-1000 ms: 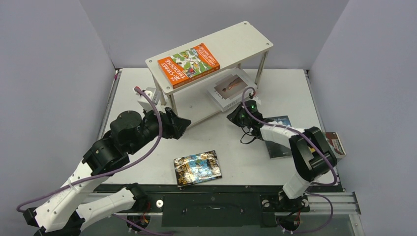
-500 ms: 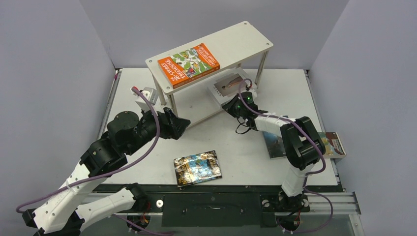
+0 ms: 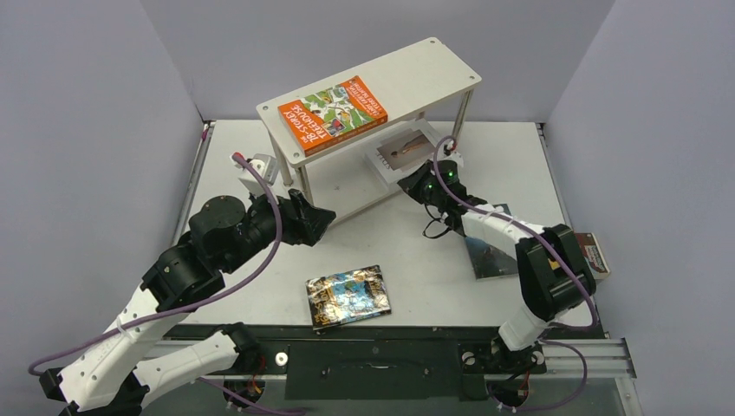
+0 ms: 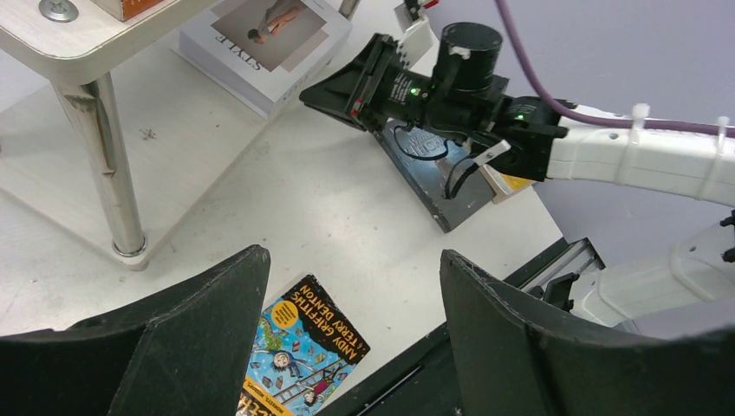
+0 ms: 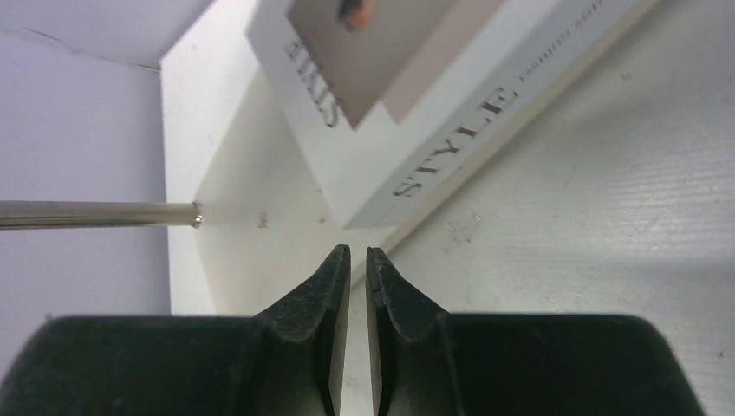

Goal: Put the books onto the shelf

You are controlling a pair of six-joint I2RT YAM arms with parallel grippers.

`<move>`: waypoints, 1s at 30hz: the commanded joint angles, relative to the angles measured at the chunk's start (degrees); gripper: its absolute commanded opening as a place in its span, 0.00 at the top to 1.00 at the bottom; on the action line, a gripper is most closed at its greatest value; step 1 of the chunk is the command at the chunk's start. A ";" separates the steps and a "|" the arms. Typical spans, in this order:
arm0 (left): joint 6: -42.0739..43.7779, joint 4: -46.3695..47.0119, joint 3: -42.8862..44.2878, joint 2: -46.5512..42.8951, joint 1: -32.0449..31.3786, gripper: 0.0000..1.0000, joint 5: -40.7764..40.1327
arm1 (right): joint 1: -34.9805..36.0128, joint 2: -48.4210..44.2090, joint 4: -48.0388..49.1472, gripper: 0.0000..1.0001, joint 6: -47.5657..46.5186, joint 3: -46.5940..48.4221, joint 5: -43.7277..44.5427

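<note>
At the table's (image 3: 416, 260) near edge lies the comic book (image 3: 347, 296). The left gripper (image 3: 321, 217) gapes empty; the right gripper (image 5: 357, 260), pinched together on nothing, sits by the white book (image 5: 407, 113) on the shelf's (image 3: 433, 65) lower board, its arm (image 3: 494, 227) half-hiding a dark book (image 3: 491, 262).

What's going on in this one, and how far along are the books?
Two arms are shelving books. The orange book lies on the shelf's top board and the white book on the lower board. The right gripper, shut and empty, sits low at the white book's near corner. The left gripper hangs open and empty. The comic book, dark book and last book lie on the table.
</note>
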 commanded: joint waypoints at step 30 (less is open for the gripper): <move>-0.32 0.98 2.41 -0.48 0.23 0.30 -0.12 | 7.76 12.01 -14.23 0.85 -8.13 21.88 7.74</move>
